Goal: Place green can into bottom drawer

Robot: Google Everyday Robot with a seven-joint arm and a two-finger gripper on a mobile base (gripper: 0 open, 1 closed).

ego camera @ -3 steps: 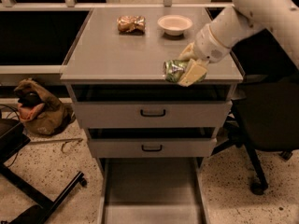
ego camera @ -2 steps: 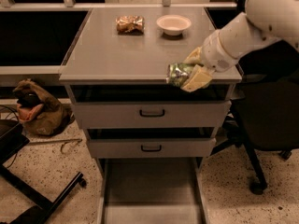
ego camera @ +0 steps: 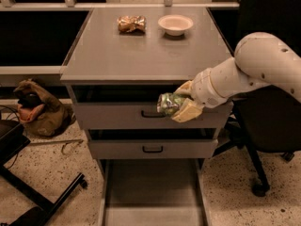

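My gripper (ego camera: pixel 178 106) clamps green can (ego camera: pixel 166 102) centre frame, before upper drawer (ego camera: pixel 117 115); bottom drawer (ego camera: pixel 153 192) open below; bowl (ego camera: pixel 175 24), foil packet (ego camera: pixel 131 23) above.

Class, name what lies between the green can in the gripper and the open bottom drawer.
The camera view shows the gripper holding the green can before the top drawer; between can and bottom drawer lies the front of the middle drawer.
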